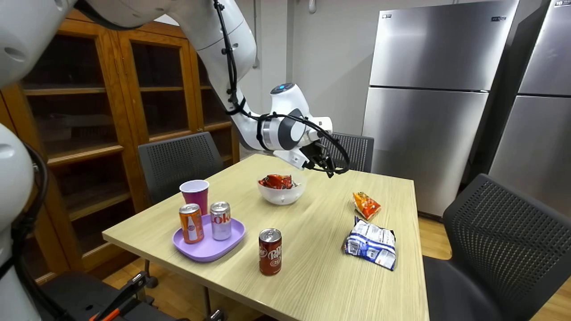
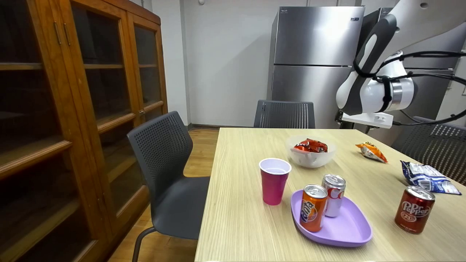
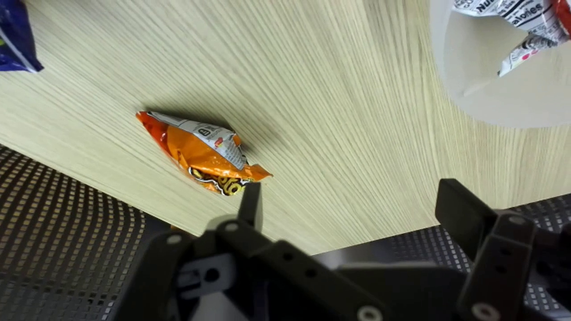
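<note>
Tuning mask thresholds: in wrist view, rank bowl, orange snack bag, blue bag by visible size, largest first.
1. Bowl, cut off by the frame
2. Orange snack bag, within the frame
3. Blue bag, only part showing
With two of them cropped, true sizes may rank differently.

In both exterior views, dark chairs (image 1: 508,223) with perforated backs stand at the left, far and right edges of a pale wood-grain tabletop (image 1: 316,223), on a honey-brown wooden floor (image 2: 198,153). A tall brown wooden cabinet (image 2: 78,109) with glass doors stands beyond the left edge. Past the far edge is an off-white wall (image 2: 222,54) with a slanting shadow (image 2: 251,87), and two silver refrigerators (image 1: 430,111) rise beyond the far right corner, their fronts catching light.
</note>
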You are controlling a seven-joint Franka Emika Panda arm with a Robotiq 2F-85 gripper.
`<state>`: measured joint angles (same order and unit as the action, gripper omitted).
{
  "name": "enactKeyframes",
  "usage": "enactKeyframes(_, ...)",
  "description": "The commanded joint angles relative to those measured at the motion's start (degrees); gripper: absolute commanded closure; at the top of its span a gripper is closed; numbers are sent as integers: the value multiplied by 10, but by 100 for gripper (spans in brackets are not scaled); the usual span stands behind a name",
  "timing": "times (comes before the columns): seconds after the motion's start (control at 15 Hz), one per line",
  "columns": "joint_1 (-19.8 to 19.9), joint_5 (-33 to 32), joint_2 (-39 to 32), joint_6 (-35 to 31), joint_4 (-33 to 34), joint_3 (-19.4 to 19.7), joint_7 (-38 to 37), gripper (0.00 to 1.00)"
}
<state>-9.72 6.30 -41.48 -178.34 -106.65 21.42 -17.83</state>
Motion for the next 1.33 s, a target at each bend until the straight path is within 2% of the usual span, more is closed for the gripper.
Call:
enactKeyframes(0.0,-19,-4,-32,-12,27,27,-2,0)
enactKeyframes(0.33,10,1,-62,-5,70,12,8,0)
enactKeyframes(1.27,103,1,-155,29,214,12,14,0)
